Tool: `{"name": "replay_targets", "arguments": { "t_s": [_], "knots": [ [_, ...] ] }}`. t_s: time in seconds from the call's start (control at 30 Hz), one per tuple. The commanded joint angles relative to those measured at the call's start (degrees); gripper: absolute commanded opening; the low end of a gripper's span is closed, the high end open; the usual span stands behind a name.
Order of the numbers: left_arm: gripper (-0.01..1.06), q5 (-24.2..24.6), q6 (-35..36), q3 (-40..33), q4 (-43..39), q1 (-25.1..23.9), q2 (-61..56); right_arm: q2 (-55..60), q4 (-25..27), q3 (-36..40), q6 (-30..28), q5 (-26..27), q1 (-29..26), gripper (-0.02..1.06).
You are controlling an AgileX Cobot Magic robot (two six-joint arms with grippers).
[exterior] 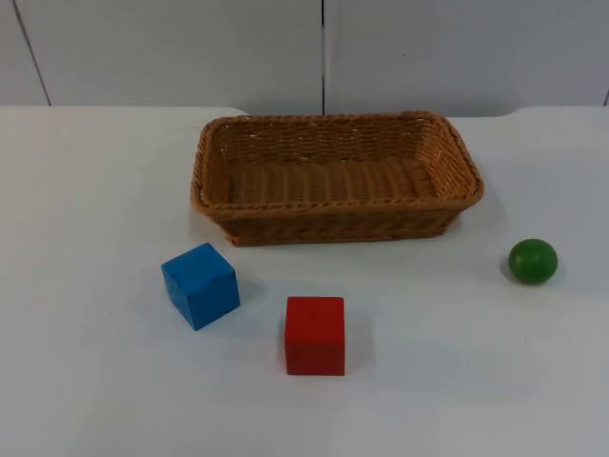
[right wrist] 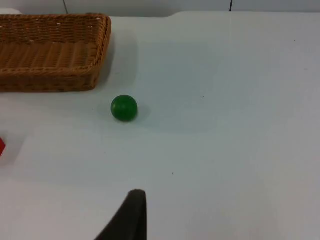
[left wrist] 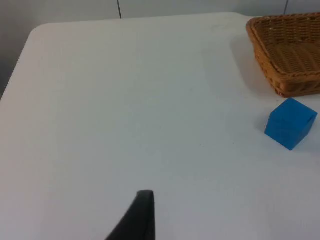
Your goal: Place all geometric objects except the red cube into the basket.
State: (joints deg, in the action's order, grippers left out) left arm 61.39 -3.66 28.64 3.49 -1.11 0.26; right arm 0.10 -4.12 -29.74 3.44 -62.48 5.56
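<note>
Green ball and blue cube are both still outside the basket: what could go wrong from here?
1. The green ball lies free on the table, apart from the basket; a nudge from a fingertip could send it rolling.
2. The blue cube sits turned at an angle, so a straight grip might catch its corners.
3. The red cube sits close beside the blue one and could get bumped.

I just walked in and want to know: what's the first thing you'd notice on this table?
The big woven basket stands out first, sitting at the back of the white table with nothing inside it. In front of it lie three bright shapes: a blue cube near its left end, a red cube closer to the front, and a small green ball alone off to the right.
</note>
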Motion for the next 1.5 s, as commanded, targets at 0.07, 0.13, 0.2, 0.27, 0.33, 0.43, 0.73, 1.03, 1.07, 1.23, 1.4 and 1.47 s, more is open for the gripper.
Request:
{"name": "replay_targets", "arguments": {
  "t_s": [0.07, 0.13, 0.2, 0.27, 0.33, 0.43, 0.73, 1.03, 1.07, 1.23, 1.4, 1.47],
  "knots": [
    [1.05, -0.8, 0.7, 0.6, 1.4, -0.1, 1.2, 2.0, 0.4, -2.6, 0.0, 0.9, -0.5, 1.05],
    [1.05, -1.4, 0.7, 1.1, 1.7, -0.1, 2.2, 3.5, 0.4, -3.3, 0.0, 1.0, -0.5, 1.05],
    [1.05, -2.5, 0.7, 1.6, 2.3, -0.1, 4.4, 6.7, 0.4, -4.3, 0.0, 1.8, -0.4, 1.05],
    [1.05, -4.0, 0.7, 1.9, 3.1, -0.1, 7.0, 10.3, 0.4, -5.3, 0.0, 3.6, -0.4, 1.05],
    [1.05, -5.0, 0.7, 1.9, 3.9, -0.1, 8.5, 11.8, 0.4, -5.5, 0.0, 4.9, -0.4, 1.05],
    [1.05, -8.0, 0.7, 1.9, 7.3, -0.1, 13.2, 18.0, 0.8, -6.8, 0.0, 7.6, -0.4, 1.05],
    [1.05, -16.5, -0.2, 2.0, 9.2, -0.1, 25.5, 33.3, 1.3, -9.7, 0.0, 13.7, -0.4, 1.05],
    [1.05, -18.7, -2.2, 7.1, 9.8, -0.1, 40.1, 47.0, 1.3, -9.8, 0.0, 17.6, -0.4, 1.05],
    [1.05, -18.7, -2.2, 7.1, 9.8, -0.1, 40.1, 47.0, 1.3, -9.8, 0.0, 17.6, -0.4, 1.05],
    [1.05, -17.8, -5.3, 11.7, 12.1, -0.1, 48.0, 51.1, 1.5, -9.8, 0.0, 17.6, -0.4, 1.05],
    [1.05, -14.8, -13.1, 13.2, 16.9, -0.1, 52.6, 51.0, 1.5, -9.8, 0.0, 17.5, -0.4, 1.05],
    [1.05, -14.3, -15.1, 13.8, 18.1, -0.1, 53.8, 51.0, 1.5, -9.8, 0.0, 17.5, -0.4, 1.05]
  ]
}}
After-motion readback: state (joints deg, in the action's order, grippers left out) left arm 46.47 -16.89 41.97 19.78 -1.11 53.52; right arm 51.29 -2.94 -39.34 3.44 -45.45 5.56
